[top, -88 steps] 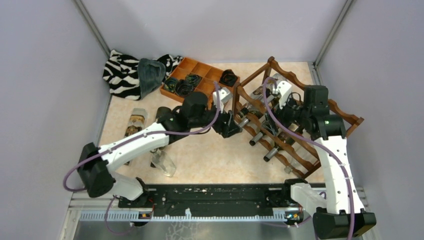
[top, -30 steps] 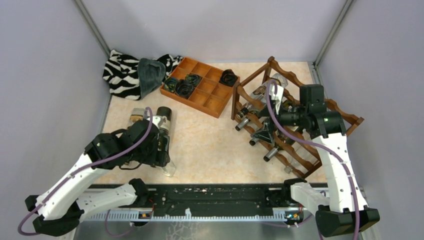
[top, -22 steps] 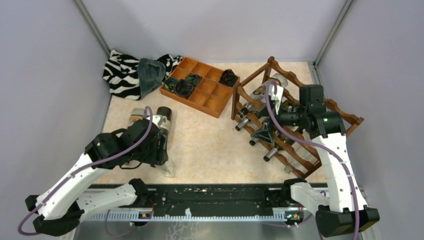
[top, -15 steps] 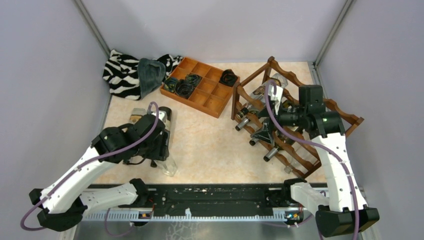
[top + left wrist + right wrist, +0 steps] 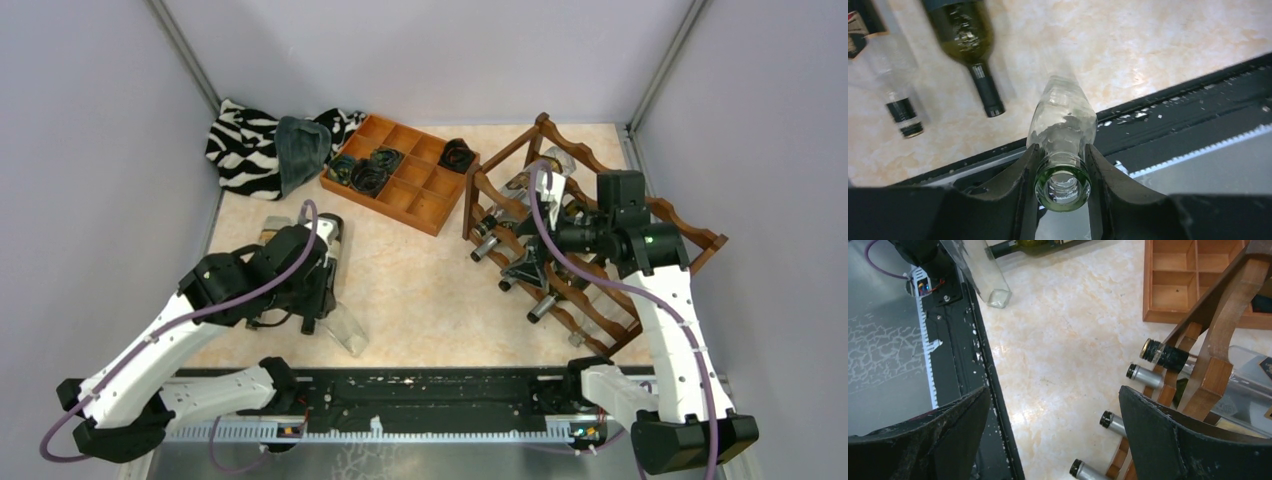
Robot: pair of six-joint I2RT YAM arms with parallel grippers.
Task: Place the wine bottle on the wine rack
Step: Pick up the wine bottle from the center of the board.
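With left jaws clamped on the neck of the clear wine bottle (image 5: 1063,125), low at the near-left of the table (image 5: 420,290), lift slowly without tilting. Leave right jaws wide at the wine rack (image 5: 1219,377).

White-shelled left arm (image 5: 160,335) and right arm (image 5: 675,320), black joints and bases, looping purple cables (image 5: 538,215), matte black fingers (image 5: 1015,182), green light (image 5: 651,239) on right.
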